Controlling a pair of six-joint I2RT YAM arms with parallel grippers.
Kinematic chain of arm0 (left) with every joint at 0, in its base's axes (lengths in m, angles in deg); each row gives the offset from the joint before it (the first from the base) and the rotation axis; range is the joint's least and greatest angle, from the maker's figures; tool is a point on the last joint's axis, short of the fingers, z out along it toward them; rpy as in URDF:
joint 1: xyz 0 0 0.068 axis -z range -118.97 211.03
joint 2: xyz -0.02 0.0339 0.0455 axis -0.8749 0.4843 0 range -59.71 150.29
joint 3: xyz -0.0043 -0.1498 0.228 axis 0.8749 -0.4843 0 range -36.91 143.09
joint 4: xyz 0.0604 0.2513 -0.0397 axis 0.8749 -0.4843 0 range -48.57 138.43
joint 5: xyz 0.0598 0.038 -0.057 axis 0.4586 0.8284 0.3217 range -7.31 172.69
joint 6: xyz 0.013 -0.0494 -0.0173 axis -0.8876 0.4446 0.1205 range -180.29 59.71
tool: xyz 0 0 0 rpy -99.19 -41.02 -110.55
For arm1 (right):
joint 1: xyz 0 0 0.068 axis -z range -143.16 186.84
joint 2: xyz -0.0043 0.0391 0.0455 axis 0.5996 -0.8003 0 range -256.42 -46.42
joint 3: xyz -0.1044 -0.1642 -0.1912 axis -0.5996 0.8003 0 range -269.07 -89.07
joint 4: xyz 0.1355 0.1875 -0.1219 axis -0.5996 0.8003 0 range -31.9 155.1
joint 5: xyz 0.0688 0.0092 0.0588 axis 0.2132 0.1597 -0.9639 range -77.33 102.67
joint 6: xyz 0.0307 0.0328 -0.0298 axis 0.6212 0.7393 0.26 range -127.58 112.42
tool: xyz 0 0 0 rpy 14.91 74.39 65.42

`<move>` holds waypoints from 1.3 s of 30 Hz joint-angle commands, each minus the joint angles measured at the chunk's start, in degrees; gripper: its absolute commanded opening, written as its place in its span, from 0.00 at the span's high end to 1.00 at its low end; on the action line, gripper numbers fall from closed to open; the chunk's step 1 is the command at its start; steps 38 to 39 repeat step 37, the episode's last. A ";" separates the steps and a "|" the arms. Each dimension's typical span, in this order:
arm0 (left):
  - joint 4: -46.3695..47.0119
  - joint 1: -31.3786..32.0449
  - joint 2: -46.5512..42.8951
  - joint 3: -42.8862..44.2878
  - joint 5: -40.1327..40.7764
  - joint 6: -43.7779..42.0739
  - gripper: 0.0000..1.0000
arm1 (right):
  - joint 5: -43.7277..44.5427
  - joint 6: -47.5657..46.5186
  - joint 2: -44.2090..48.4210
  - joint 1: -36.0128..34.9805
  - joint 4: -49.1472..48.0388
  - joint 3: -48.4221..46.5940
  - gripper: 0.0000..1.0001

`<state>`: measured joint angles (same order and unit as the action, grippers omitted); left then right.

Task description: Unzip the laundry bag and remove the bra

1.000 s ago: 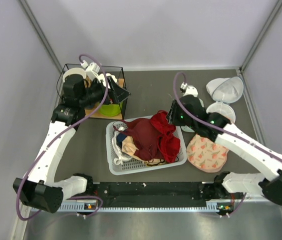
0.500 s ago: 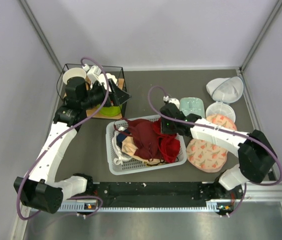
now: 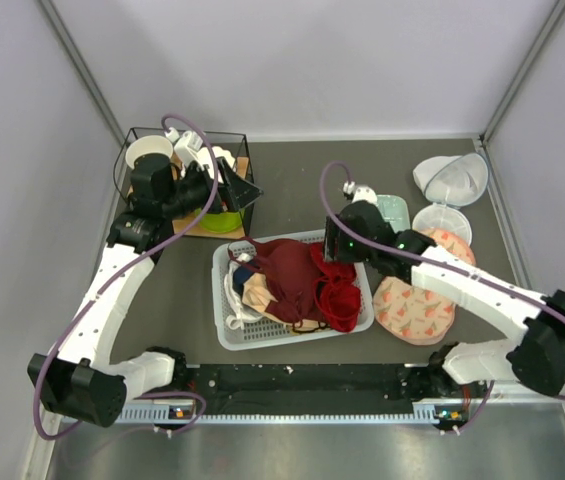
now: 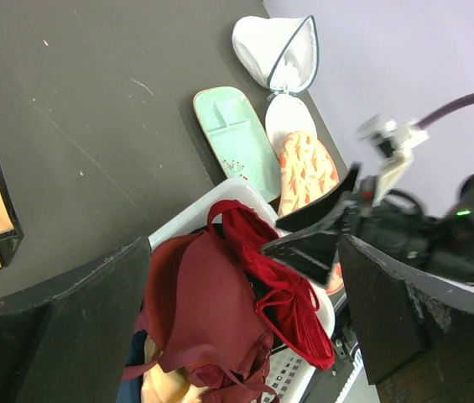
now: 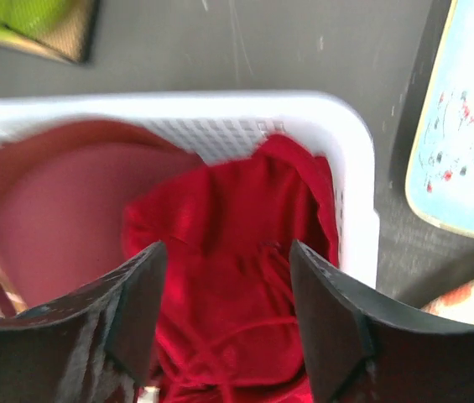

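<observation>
The bright red bra [image 3: 338,296] lies in the right end of the white basket [image 3: 224,322], next to a maroon garment [image 3: 284,272]. My right gripper [image 3: 336,252] hangs open and empty just above it; in the right wrist view its fingers [image 5: 136,311] straddle the bra [image 5: 237,285] without touching it. The peach floral laundry bag [image 3: 417,305] lies flat on the table right of the basket. My left gripper [image 3: 234,190] is open and empty over the wire rack at the back left. In its own view the left gripper [image 4: 245,248] looks toward the bra [image 4: 283,285] and the bag [image 4: 308,168].
A pale mint tray [image 3: 390,210] lies behind the bag, and white mesh pouches [image 3: 450,178] lie at the back right. A black wire rack [image 3: 184,178] holds a cup and green items. The basket also holds cream and dark clothes.
My right gripper came down above the basket's right end. The red bra dropped from a raised bunch to lie lower in the basket. The left arm barely moved.
</observation>
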<state>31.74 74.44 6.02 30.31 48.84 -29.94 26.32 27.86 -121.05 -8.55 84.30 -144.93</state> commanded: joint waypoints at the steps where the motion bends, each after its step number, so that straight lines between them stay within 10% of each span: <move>1: 2.54 -0.31 -1.13 1.60 -0.61 0.15 0.01 | 4.63 -4.15 3.79 -0.93 2.97 -9.61 0.33; 10: -4.30 -0.31 -2.54 5.37 2.90 -4.76 0.01 | 20.52 -6.88 7.64 0.73 10.45 -17.00 0.01; 23: -23.12 -5.23 -6.32 11.18 37.49 -14.53 0.01 | 28.99 -12.41 22.59 11.36 15.73 -8.66 0.01; 39: -25.85 -12.53 -8.96 8.28 41.58 -13.30 0.01 | 19.75 -10.40 17.77 22.09 21.35 -5.32 0.01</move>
